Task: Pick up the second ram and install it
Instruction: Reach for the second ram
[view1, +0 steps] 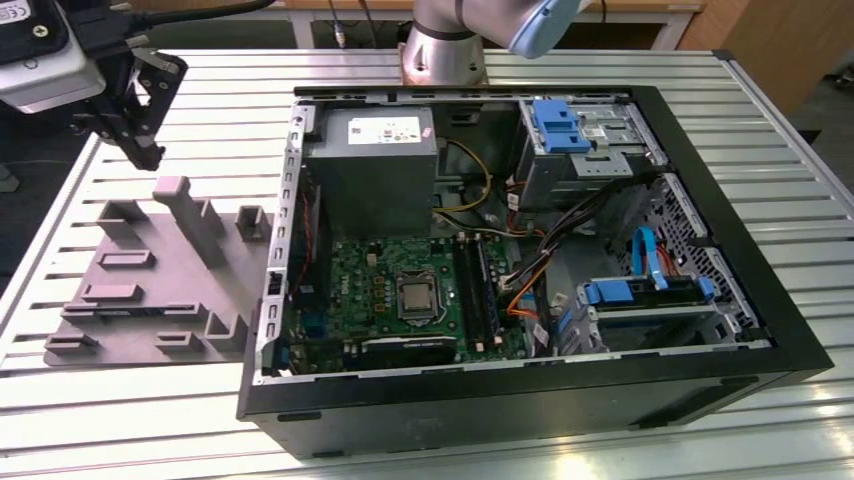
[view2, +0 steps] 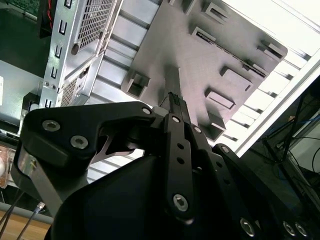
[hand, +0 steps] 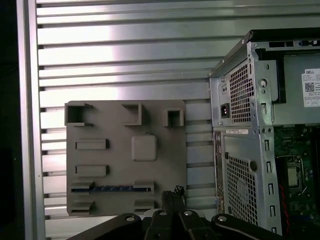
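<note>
The pincer (view1: 142, 150) hangs in the air over the far side of the desk (view1: 801, 260), on the exterior view's left. Its dark fingers point down and are drawn together with nothing between them. It sits above the far edge of the grey fixture plate (view1: 134, 290) and touches nothing there. A grey post (view1: 171, 192) on the plate stands just under the fingertips, apart from them.

The second ram (hand: 112, 189) rests in that fixture plate. In the first wrist view its bluish-green edge shows as a thin strip standing on edge in a narrow slot, between two small grey blocks. The closed tips of the pincer appear near one end of that strip in the same view, though the exterior view puts them well above the plate.

Just beside the plate, to the exterior view's right, the black computer case (view1: 534, 410) lies on its side with the cover off. Inside is the green motherboard (view1: 360, 290), with the processor (view1: 416, 297) near its middle and the black memory slots (view1: 477, 285) just to the right of it. I cannot tell whether any slot holds a stick. A grey power supply (view1: 374, 165) fills the far left corner, and blue drive brackets (view1: 558, 125) sit on the right among loose cables
</note>
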